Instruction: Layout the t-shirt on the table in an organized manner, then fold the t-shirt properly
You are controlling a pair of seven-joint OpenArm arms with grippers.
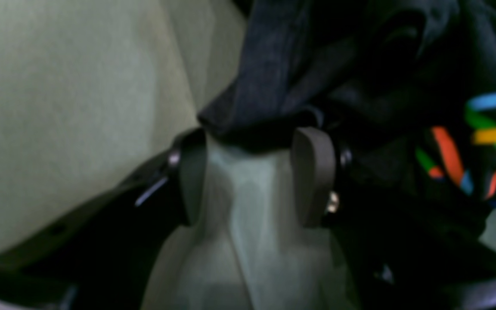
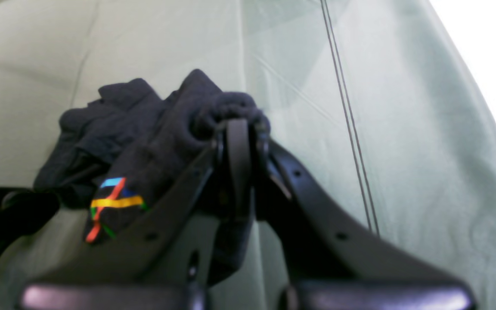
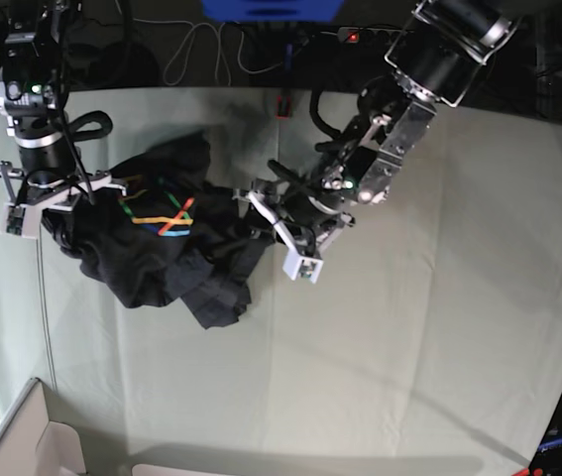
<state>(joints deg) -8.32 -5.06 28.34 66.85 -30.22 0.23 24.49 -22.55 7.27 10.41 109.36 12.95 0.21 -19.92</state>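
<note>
Your t-shirt is a crumpled black heap on the table, rainbow graphic facing up near the heap's middle. Right claw is pinched tight on a bunched fold at the heap's far-from-centre edge. Left claw stands partly spread at the opposite edge; only pale cloth shows between the pads, with a dark hem just past the tips, nothing gripped.

Risks, as I judge them: if you pull with the right claw alone, the heap will likely drag as one lump rather than spread. If the left claw closes where it is, it may pinch table cloth with the hem, or several layers.

No readable brand, label or writing anywhere; wrist views are blurred.
</note>
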